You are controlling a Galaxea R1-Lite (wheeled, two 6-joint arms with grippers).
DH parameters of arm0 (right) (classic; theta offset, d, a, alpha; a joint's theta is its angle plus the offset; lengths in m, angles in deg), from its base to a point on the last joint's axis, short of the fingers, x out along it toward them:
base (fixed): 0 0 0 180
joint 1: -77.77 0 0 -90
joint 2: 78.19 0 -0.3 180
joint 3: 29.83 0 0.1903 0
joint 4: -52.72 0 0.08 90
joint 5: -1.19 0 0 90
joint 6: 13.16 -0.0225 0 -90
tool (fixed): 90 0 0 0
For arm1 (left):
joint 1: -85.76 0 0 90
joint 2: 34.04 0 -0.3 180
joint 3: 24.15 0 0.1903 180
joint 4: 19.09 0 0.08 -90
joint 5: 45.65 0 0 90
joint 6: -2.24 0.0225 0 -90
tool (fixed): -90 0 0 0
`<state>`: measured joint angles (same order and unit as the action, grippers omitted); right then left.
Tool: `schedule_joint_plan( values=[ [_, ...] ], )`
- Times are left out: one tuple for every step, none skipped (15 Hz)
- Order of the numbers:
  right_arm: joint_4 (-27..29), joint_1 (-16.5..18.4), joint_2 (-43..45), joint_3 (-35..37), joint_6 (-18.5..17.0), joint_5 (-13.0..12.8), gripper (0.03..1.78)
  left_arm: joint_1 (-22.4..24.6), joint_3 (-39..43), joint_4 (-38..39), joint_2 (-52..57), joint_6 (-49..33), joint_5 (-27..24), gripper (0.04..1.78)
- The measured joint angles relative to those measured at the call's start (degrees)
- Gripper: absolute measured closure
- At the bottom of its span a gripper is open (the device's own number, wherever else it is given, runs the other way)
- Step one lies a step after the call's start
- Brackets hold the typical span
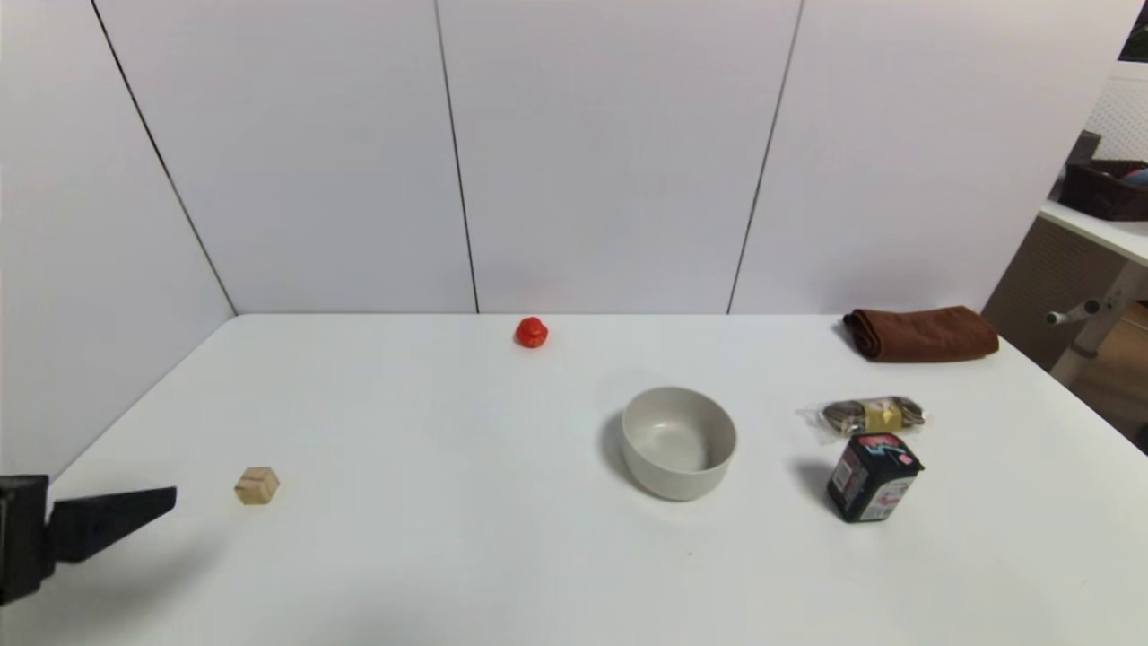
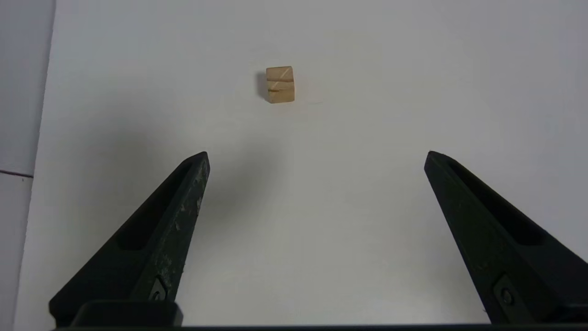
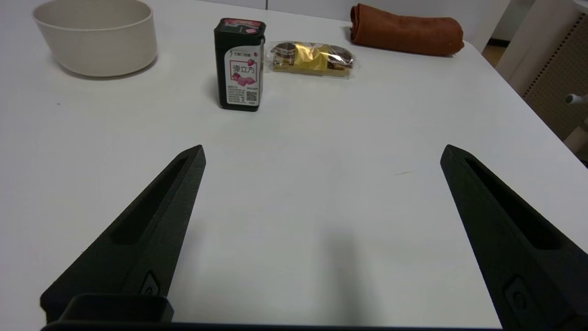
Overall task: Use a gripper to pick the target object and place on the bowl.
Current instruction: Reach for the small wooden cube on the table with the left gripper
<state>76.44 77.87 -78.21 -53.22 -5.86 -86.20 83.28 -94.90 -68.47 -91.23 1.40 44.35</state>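
Note:
The small light-tan wooden cube sits on the white table at the front left; it also shows in the left wrist view. My left gripper is at the left edge, a short way left of the cube, above the table. Its jaws stand wide open and empty, with the cube ahead of them. The grey-white bowl stands right of centre and is empty; it also shows in the right wrist view. My right gripper is open and empty over bare table, out of the head view.
A red round object lies at the back centre. A black printed box, a wrapped snack and a folded brown cloth sit to the bowl's right. White walls close the back and left.

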Motion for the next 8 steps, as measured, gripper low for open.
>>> schedule_joint_plan(
  values=[
    [0.0,0.0,0.0,0.0,0.0,0.0,0.04,0.0,-4.6,-2.8,-5.1,0.0,0.0,0.13],
    [0.0,0.0,0.0,0.0,0.0,0.0,0.04,-0.1,-9.4,-5.5,-10.4,-0.1,0.0,0.13],
    [0.0,0.0,0.0,0.0,0.0,0.0,0.04,-0.1,-13.8,-8.0,-15.2,-0.1,0.0,0.13],
    [0.0,0.0,0.0,0.0,0.0,0.0,0.04,-0.1,-17.7,-10.7,-19.6,-0.1,0.0,0.13],
    [0.0,0.0,0.0,0.0,0.0,0.0,0.04,-0.2,-21.2,-13.7,-23.9,-0.2,0.0,0.13],
    [0.0,0.0,0.0,0.0,0.0,0.0,0.04,-0.2,-23.5,-16.1,-27.4,-0.1,0.0,0.13],
    [0.0,0.0,0.0,0.0,0.0,0.0,0.04,-0.1,-25.2,-17.8,-30.7,-0.2,0.0,0.13],
    [0.0,0.0,0.0,0.0,0.0,0.0,0.04,0.0,-26.1,-18.4,-33.3,-0.5,0.0,0.13]
  ],
)
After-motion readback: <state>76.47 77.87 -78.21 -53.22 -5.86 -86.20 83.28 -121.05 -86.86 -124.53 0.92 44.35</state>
